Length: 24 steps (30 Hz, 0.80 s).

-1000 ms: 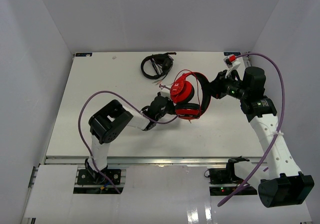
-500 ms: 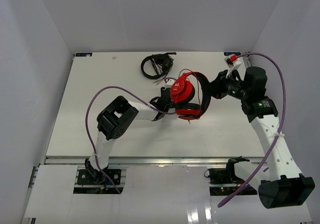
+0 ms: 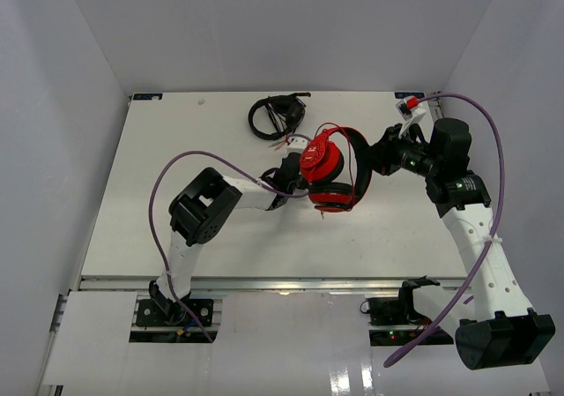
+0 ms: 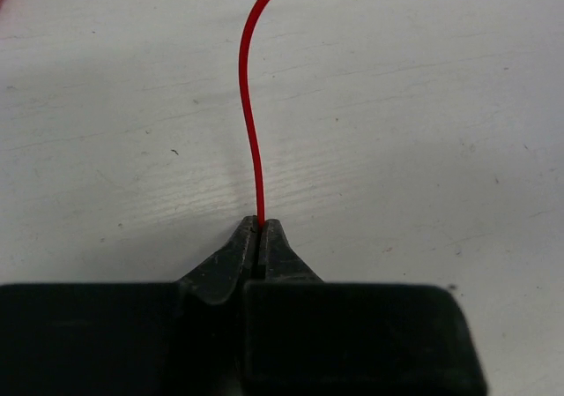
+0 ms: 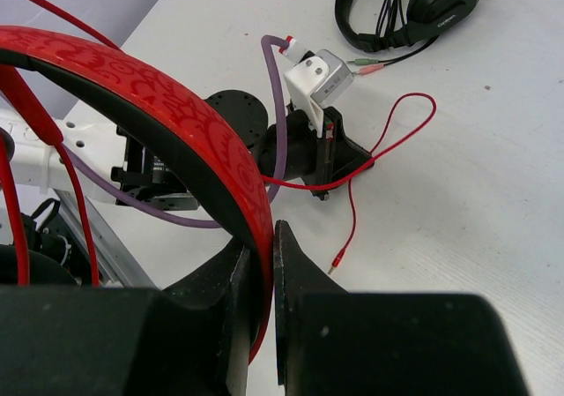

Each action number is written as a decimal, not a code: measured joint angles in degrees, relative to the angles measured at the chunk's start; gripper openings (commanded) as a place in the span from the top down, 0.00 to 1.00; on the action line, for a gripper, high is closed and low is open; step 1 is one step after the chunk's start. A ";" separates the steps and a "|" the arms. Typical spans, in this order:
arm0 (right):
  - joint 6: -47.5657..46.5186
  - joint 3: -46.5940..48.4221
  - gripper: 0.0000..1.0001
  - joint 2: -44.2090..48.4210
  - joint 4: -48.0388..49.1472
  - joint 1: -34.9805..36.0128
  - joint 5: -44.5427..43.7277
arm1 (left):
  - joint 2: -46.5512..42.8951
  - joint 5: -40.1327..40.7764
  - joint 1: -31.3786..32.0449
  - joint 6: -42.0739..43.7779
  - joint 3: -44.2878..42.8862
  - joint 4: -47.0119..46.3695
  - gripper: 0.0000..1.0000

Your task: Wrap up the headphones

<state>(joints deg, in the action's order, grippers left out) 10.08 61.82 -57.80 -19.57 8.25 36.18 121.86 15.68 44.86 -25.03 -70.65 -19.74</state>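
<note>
Scuffed white tabletop (image 4: 423, 105), thin red cable (image 4: 249, 131) in left claw (image 4: 261, 228).

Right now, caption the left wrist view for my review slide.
Left gripper shut on the thin red cable over the white table.

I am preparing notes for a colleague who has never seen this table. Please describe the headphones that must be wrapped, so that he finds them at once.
On the white table, look near the middle. There the right tool grips the headphones by their band. They are red with a thin red cable, unlike the all-black headphones lying farther back.
</note>
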 measured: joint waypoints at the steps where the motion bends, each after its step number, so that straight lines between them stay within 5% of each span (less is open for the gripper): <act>1: 0.00 0.00 0.92 0.00 0.00 0.00 -0.01 | 0.00 -0.65 -0.04 0.05 -0.03 0.01 1.00; 11: 0.19 0.79 0.92 -0.27 -0.63 0.00 -2.38 | -4.19 -12.32 0.54 0.55 7.84 -4.64 1.00; 24: 3.72 5.40 0.92 -6.17 -1.55 -2.47 -6.01 | -19.68 -17.68 14.26 -1.26 28.70 -6.61 1.00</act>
<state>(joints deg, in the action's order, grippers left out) 13.80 67.22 -63.97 -21.13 5.78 30.17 102.19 -2.00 59.12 -26.28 -41.95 -26.35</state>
